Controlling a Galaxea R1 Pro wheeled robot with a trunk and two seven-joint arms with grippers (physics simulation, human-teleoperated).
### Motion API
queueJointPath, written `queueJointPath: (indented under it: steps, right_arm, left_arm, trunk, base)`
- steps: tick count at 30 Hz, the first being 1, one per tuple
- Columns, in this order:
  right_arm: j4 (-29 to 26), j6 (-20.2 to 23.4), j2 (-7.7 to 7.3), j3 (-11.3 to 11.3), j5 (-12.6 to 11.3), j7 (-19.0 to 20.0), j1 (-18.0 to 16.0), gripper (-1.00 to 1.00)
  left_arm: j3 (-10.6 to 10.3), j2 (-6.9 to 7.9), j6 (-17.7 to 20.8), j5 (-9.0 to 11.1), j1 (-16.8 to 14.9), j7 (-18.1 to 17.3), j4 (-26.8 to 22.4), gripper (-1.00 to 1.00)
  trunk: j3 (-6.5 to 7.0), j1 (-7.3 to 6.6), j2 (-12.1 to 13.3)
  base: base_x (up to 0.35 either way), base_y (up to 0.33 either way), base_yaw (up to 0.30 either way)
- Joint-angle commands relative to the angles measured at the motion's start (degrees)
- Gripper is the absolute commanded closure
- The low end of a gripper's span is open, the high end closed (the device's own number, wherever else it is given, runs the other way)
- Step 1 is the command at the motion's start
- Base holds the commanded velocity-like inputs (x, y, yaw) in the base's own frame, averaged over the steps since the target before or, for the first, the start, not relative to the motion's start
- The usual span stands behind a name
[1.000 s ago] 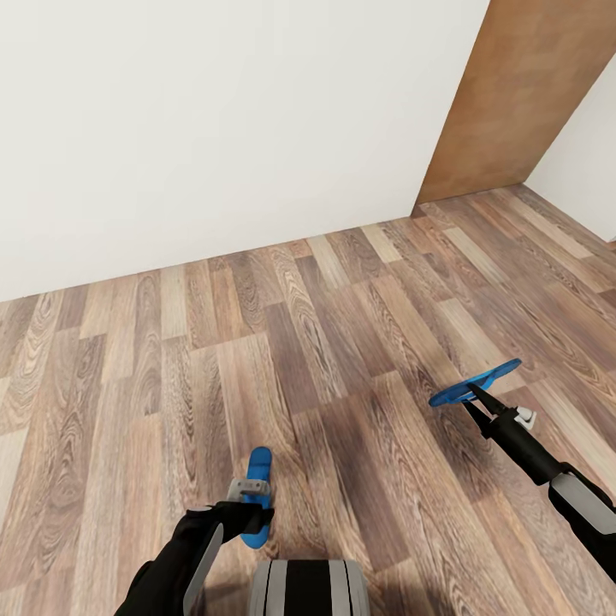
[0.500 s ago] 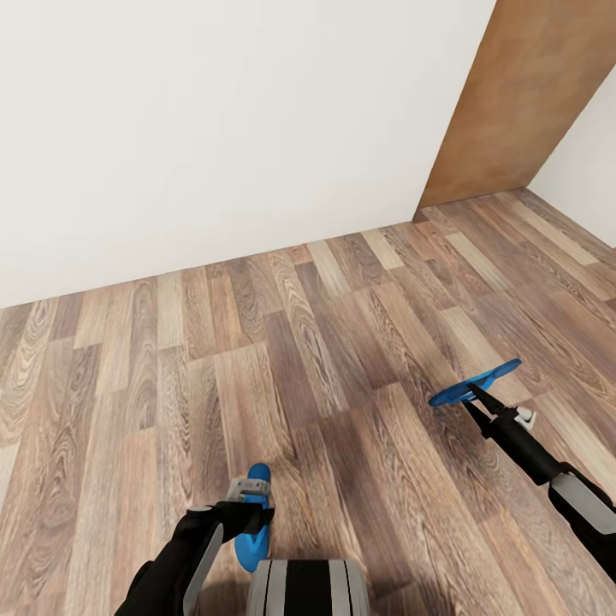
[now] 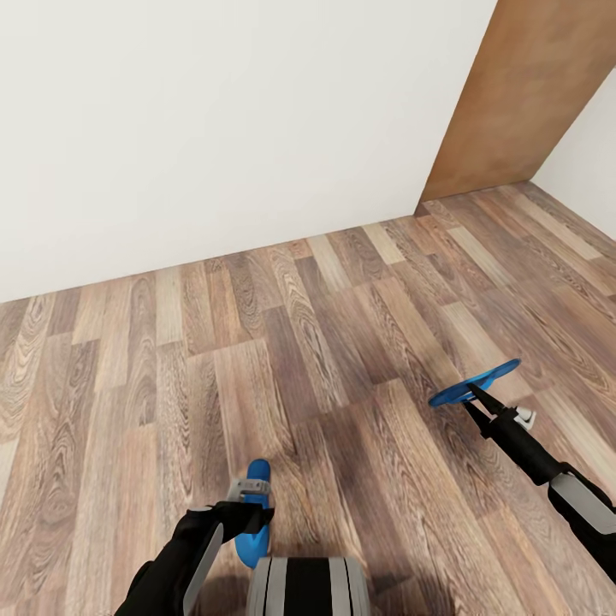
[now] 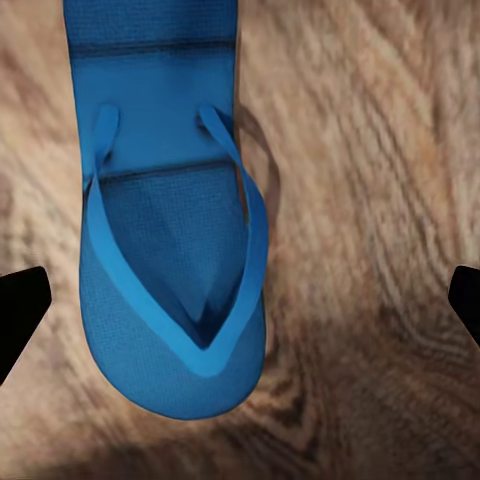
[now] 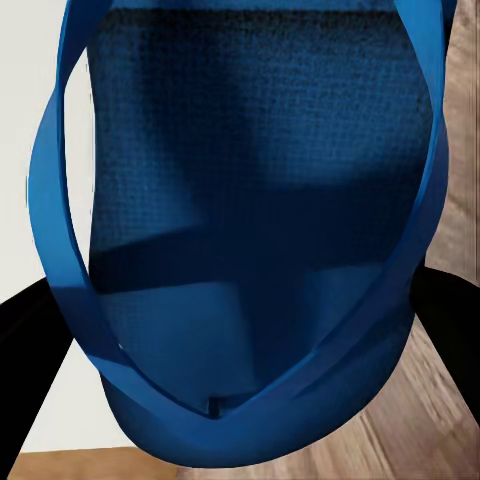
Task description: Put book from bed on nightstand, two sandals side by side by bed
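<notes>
Wood-plank floor (image 3: 325, 342), white wall (image 3: 214, 128), two blue strapped sandals, left sandal (image 3: 254, 513) under left gripper (image 3: 250, 503) with jaws apart, right sandal (image 3: 476, 382) pinched by right gripper (image 3: 472, 395).

Head camera looks down over floor (image 3: 299, 342); wrist cameras close (sharing sandals)

No text, label, brand, number or sign can be read anywhere: none is carried by the blue sandals (image 4: 170, 230) (soles and straps are plain), by the white wall (image 3: 214, 120) or by the wood-plank floor (image 3: 325, 342).
</notes>
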Motion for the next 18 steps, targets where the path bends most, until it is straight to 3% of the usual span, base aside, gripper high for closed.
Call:
queueJointPath:
  steps: [1, 6, 18]
  right_arm:
    - [0.04, 0.45, -0.06, 0.26, -0.65, 0.14, -0.06, 1.00]
    - [-0.04, 0.45, -0.05, 0.26, -0.65, 0.14, -0.06, 1.00]
    - [-0.22, 0.41, -0.05, 0.26, -0.65, 0.15, -0.06, 1.00]
  left_arm:
    - [0.02, -0.01, 0.32, 0.13, -0.01, -0.06, -0.07, -1.00]
    - [0.02, -0.01, 0.32, 0.10, -0.01, -0.01, -0.07, -1.00]
    - [0.02, -0.01, -0.81, 0.04, -0.01, 0.37, -0.07, -1.00]
  trunk:
    - [-0.26, 0.01, -0.03]
    - [-1.37, 0.14, -0.10]
    - [-1.37, 0.14, -0.10]
  base:
    - [0.000, 0.000, 0.000]
    - [0.000, 0.000, 0.000]
    - [0.000, 0.000, 0.000]
